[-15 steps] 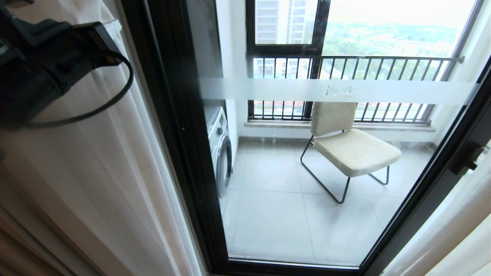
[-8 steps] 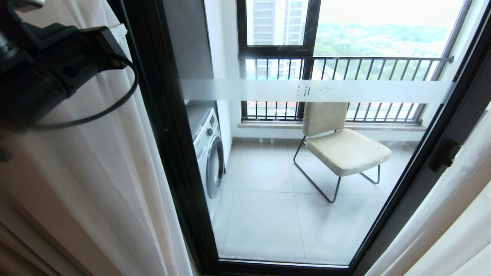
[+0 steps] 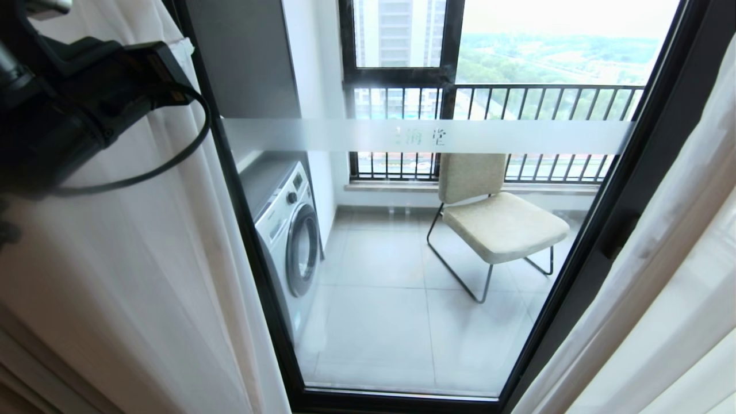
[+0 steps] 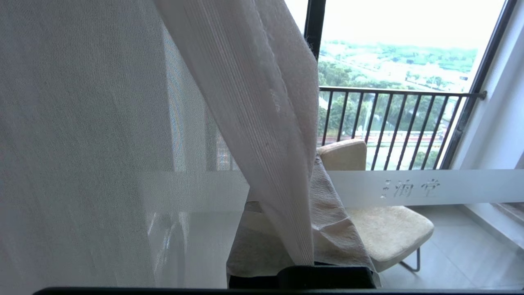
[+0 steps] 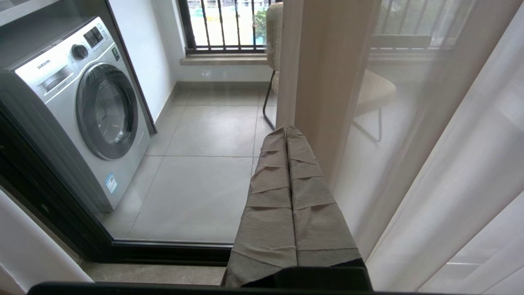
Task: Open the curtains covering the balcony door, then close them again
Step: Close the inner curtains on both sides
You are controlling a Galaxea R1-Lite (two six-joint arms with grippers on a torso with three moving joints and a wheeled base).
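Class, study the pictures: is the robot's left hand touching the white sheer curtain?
Touching. In the left wrist view the sheer curtain runs down between the shut, cloth-wrapped fingers of the left hand, which pinch it.

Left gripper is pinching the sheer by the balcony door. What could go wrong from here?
1. The left gripper is shut on only a narrow fold of the sheer curtain; that thin fabric could slip out or snag under a hard pull.
2. The black cable looping off the left arm hangs against the curtain and could catch in its folds.
3. The arm works close to the balcony door, so a wide swing might knock its frame.
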